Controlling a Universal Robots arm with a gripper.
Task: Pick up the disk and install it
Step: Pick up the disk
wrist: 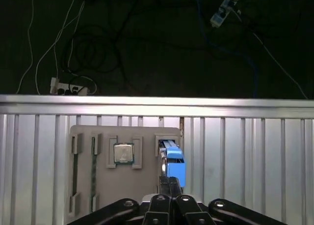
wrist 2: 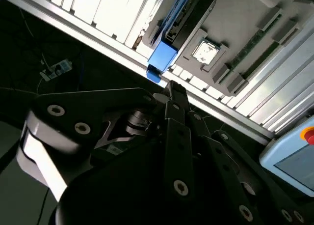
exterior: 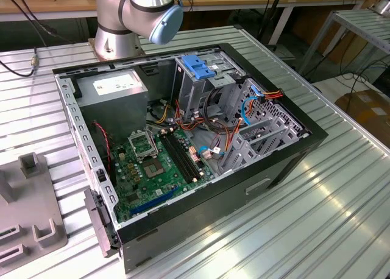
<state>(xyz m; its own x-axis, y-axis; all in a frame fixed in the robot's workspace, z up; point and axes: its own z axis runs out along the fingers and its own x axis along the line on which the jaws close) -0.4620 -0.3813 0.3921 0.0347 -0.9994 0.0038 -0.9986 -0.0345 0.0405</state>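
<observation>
disk (wrist 2: 161, 63) stands on edge in the grey fixture (wrist 2: 245, 18) in the second wrist view, end effector (wrist 2: 172, 89) just beside it. first wrist view: clenched on nothing; best centred, then lifted straight. exterior view: open case (exterior: 183, 139) sits on the bench (exterior: 317, 218).

The disk (wrist: 174, 167) is blue-edged, the tray (wrist: 142, 185) grey, the table (wrist: 245, 161) ribbed silver

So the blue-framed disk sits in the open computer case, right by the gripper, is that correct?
Not quite: the disk sits in the grey holder, not the computer case, as the first wrist view shows; it is indeed right by the gripper.
</observation>
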